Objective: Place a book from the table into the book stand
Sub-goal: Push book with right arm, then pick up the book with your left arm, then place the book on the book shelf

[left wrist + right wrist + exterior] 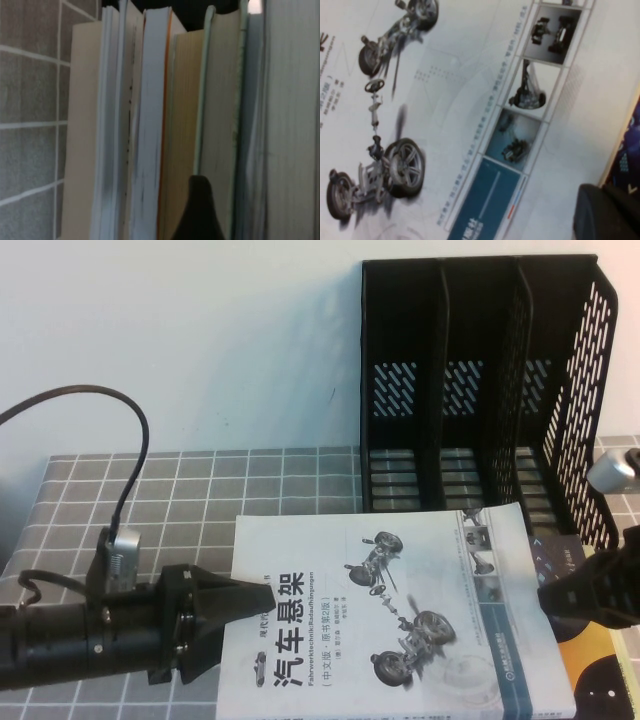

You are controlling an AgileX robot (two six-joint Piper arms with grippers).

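The book [400,610], white with a black Chinese title and car-suspension drawings, lies face up on top of a stack at the front of the table [150,490]. My left gripper [262,597] points at the book's left edge and its tip touches or overlaps it. My right gripper [548,598] is at the book's right edge. The right wrist view shows the cover [460,115] close up. The left wrist view shows the page edges of the stacked books [150,125]. The black book stand [480,390] stands upright behind the book, and its three compartments look empty.
A dark navy book [565,558] with orange shapes lies under the white book and sticks out on the right; it also shows in the right wrist view [630,145]. A black cable [130,440] loops over the table's left side. A white wall stands behind.
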